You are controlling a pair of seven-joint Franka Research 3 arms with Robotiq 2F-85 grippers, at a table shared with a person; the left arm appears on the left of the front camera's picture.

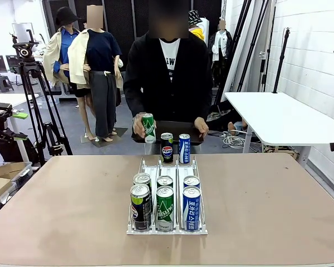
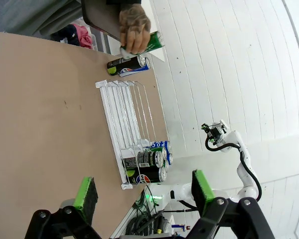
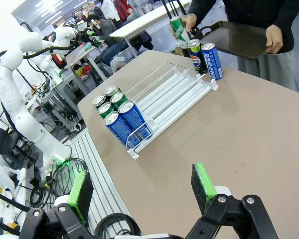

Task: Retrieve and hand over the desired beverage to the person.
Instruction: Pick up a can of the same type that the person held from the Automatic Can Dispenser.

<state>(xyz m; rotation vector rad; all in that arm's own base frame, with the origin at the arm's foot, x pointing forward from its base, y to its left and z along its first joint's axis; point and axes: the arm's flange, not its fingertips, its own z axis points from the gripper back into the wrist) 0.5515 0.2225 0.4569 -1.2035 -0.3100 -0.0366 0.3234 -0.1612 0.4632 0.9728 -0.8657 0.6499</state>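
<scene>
Heads up, both of your claws are spread wide with nothing between the pads: the left gripper [image 2: 143, 195] and the right gripper [image 3: 142, 191] each hang over the table [image 1: 267, 200], well apart from the drinks. The white rack [image 1: 167, 167] sits mid-table. Six cans [image 1: 165, 201] are bunched at your end of it, in two rows of three, with black-and-green ones in the left lane, green in the middle and blue on the right. At the far end you've got a black cola can [image 1: 167, 147] and a blue can [image 1: 184, 147] standing side by side. The person [image 1: 168, 72] stands right across from you. One hand [image 1: 139, 123] grips a green can [image 1: 148, 128], tilted a bit and lifted off the table. The other hand holds the edge of a dark tray [image 1: 175, 130] just behind the two far cans.
</scene>
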